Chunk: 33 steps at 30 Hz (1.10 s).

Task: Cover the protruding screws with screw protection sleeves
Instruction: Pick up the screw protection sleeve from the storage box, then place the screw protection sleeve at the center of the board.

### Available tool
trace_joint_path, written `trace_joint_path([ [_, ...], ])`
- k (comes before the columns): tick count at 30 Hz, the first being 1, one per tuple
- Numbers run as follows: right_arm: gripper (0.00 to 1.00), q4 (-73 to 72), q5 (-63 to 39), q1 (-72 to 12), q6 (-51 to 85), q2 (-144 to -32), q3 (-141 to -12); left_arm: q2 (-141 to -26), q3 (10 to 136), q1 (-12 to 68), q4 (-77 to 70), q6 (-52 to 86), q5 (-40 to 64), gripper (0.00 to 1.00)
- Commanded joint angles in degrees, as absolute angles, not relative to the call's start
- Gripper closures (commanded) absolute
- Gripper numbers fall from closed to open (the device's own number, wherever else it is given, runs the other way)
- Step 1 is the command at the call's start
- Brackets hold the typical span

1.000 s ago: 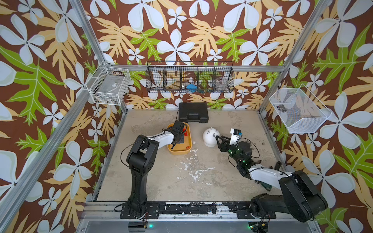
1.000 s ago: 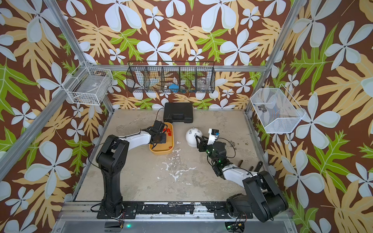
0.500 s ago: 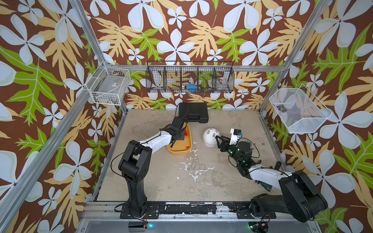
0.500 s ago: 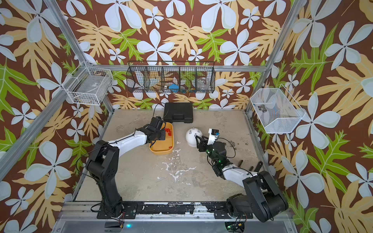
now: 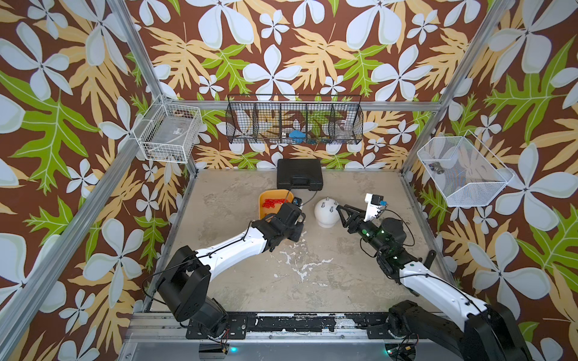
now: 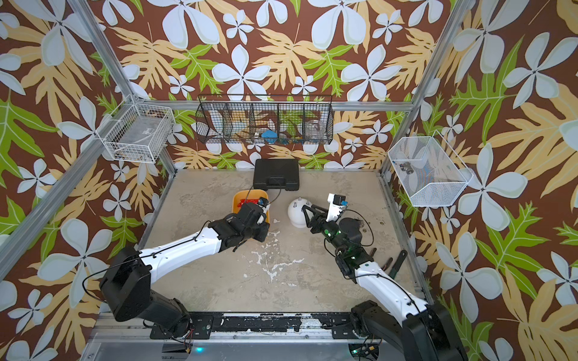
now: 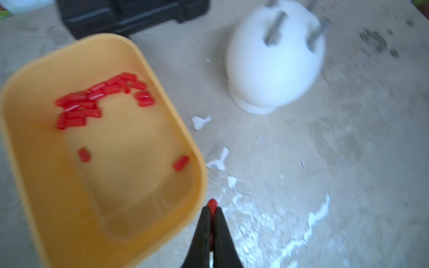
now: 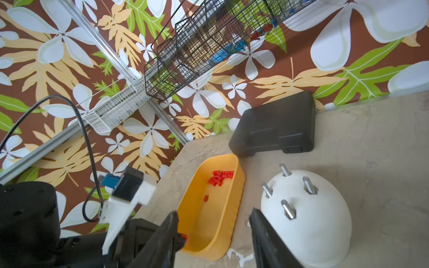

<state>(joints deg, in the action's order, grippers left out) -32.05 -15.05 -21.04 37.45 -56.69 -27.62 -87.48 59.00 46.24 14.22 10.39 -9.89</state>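
The left claw (image 7: 211, 208) is clenched on one red sleeve (image 7: 212, 204) by the rim of a yellow tray (image 7: 34, 185) holding the other sleeves (image 7: 92, 102). The right claw (image 8: 213, 214) gapes, released, beside a white dome (image 7: 274, 74) whose four screws (image 8: 287, 210) stand bare. The scuffed, white-flecked beige bench (image 5: 312, 281) sits within floral-papered walls (image 5: 281, 47) hung with wire baskets (image 5: 294, 118).

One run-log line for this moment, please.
left gripper: shut on one red sleeve, by yellow tray rim | right gripper: open, beside white dome | screws: all four bare
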Motion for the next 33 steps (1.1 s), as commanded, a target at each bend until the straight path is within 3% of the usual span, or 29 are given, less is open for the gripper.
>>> trace_joint_path([
  [1, 0.47, -13.81, -15.16, -21.1, 35.16, -49.87, -27.43, -87.46, 55.16, 50.49, 11.63, 4.13, -9.31, 1.0],
  [8, 0.46, 1.81, -12.62, -21.1, 31.99, -38.99, -24.26, -91.45, 47.51, 51.67, 2.78, -4.11, -7.8, 1.0],
  [14, 0.46, 2.53, -17.19, -21.12, 31.45, -42.18, -22.09, -91.97, 43.69, 52.15, -2.45, -12.66, 0.71, 1.0],
  [22, 0.44, 2.98, -19.66, -21.1, 26.44, -45.15, -24.06, -91.69, 40.28, 52.78, -6.89, -20.59, 1.0, 0.99],
  [25, 0.42, 3.25, -21.69, -21.16, 25.01, -45.25, -24.29, -92.11, 40.42, 52.89, -7.05, -21.77, 0.85, 0.85],
  [28, 0.41, 4.07, -21.81, -21.15, 23.39, -45.83, -24.9, -94.39, 42.41, 53.21, -4.6, -21.93, -0.68, 0.81],
  [29, 0.41, 4.44, -21.55, -21.16, 22.96, -46.13, -25.28, -94.87, 42.86, 53.35, -4.15, -21.98, -1.3, 0.74],
  [33, 0.38, 2.77, -23.51, -21.13, 21.9, -47.43, -25.47, -92.27, 42.01, 53.54, -5.48, -20.7, -5.18, 0.58],
])
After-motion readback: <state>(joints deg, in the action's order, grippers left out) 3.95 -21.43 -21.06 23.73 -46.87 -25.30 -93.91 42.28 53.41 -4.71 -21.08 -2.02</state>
